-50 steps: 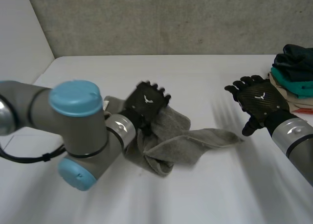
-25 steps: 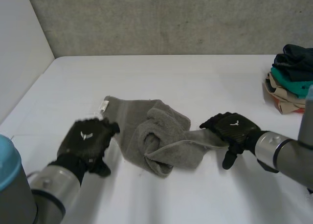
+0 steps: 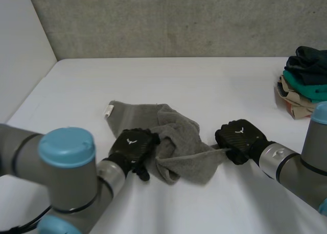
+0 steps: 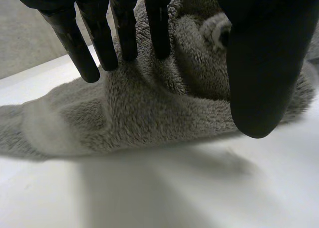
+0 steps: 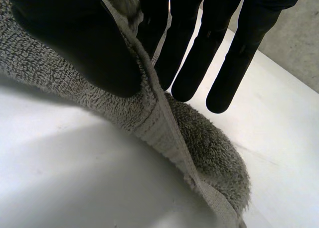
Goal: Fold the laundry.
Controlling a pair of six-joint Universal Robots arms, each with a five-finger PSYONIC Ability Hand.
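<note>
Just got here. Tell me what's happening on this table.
The robot is working on a crumpled grey towel on the white table. Its left hand rests straight fingers on the towel's near left side. Its right hand pinches the right edge between thumb and fingers. The towel is not folded yet. A stack of folded clothes sits far right.

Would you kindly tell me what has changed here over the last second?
The left hand left the top of the crumpled grey terry towel, swung out to its side, then returned to press straight fingers on its near left edge. The right hand came down and pinched the towel's right end, which has drawn in. The pile of folded clothes stayed put.
</note>
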